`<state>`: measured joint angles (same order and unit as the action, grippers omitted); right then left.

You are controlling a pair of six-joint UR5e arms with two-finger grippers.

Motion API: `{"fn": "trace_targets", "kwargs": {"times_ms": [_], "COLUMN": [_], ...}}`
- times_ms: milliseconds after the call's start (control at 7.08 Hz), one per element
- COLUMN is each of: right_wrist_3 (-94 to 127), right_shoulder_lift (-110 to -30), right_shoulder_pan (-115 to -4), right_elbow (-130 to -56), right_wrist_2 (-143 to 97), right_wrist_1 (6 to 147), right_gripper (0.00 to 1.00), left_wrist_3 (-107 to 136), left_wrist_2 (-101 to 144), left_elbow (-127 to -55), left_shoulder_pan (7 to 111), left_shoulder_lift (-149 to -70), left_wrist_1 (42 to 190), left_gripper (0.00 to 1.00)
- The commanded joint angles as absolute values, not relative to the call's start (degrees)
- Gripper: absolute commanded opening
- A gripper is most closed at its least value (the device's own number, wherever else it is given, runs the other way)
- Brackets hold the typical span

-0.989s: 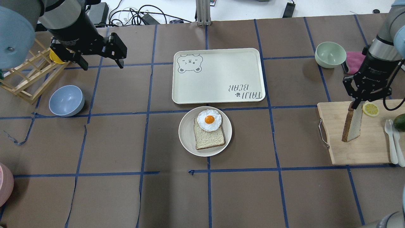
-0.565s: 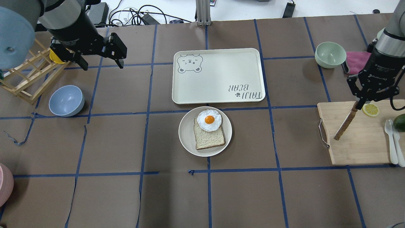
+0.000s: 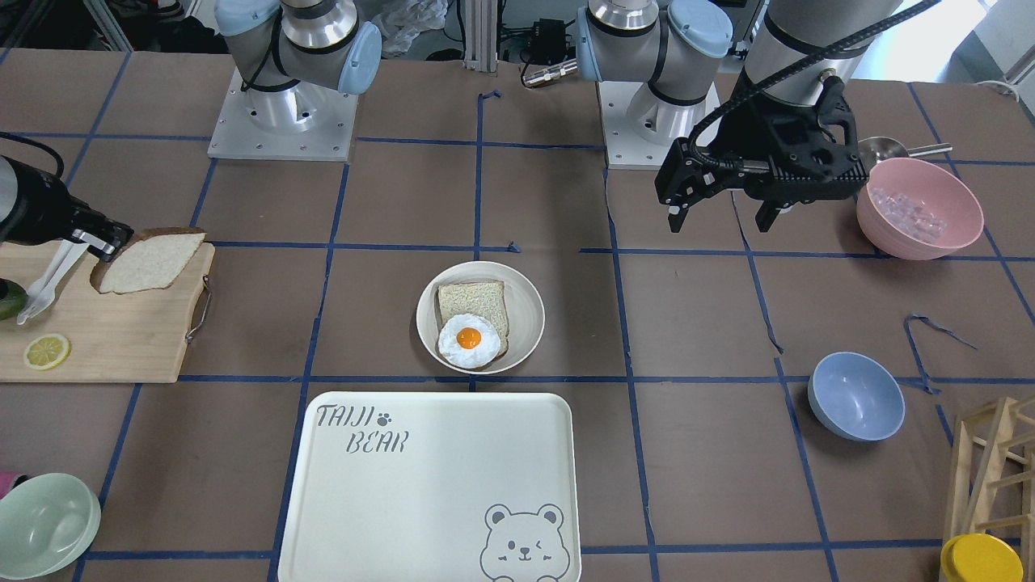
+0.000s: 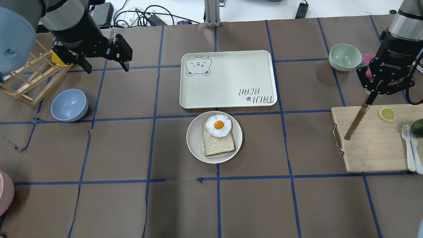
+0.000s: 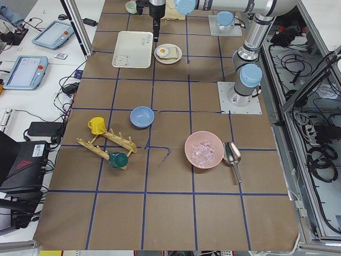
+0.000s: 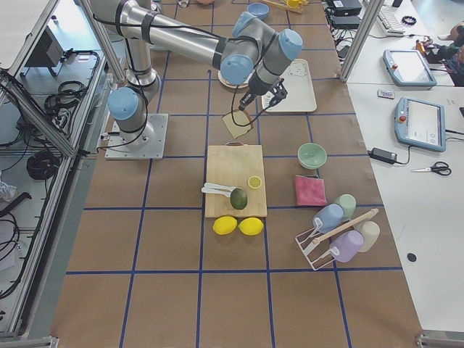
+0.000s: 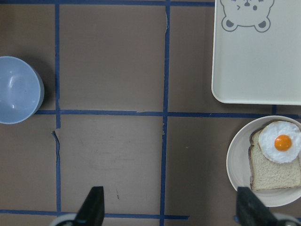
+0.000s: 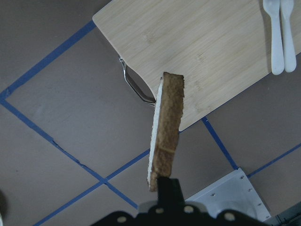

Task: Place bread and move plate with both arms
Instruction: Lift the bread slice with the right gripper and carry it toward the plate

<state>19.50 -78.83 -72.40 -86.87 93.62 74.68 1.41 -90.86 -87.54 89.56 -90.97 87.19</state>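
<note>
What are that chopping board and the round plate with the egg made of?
The chopping board looks like pale bamboo or wood with a matte finish: lengthwise grain strips show. The plate seems matte cream plastic or fibre composite, showing no glossy glare; ceramic cannot be ruled out.

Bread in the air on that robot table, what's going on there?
The right gripper is shut on the bread, holding it by one edge above the cutting board. The left gripper hangs open and empty over the table on the other side. The plate sits in the middle beside the tray, already carrying a smaller slice with a fried egg. The bread has not reached it yet.
</note>
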Motion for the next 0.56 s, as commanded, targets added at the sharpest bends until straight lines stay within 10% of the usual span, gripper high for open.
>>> {"fn": "trace_targets", "kwargs": {"times_ms": [0,424], "right_wrist_3": [28.0,45.73], "right_shoulder_lift": [-78.75,-78.05], "right_shoulder_pan": [-78.72,-89.35], "right_elbow": [-85.96,-83.42], "right_wrist_2": [90.02,83.52], "right_wrist_1": [74.35,74.97], "right_gripper": [0.0,0.0], "left_wrist_3": [1.41,1.32], "left_wrist_2": [-90.88,-90.79], "left_elbow": [-87.54,-87.54], "left_shoulder_pan": [89.56,89.47], "left_shoulder_lift": [-90.97,-90.97], "left_wrist_1": [87.19,87.19], "left_gripper": [1.0,1.0]}}
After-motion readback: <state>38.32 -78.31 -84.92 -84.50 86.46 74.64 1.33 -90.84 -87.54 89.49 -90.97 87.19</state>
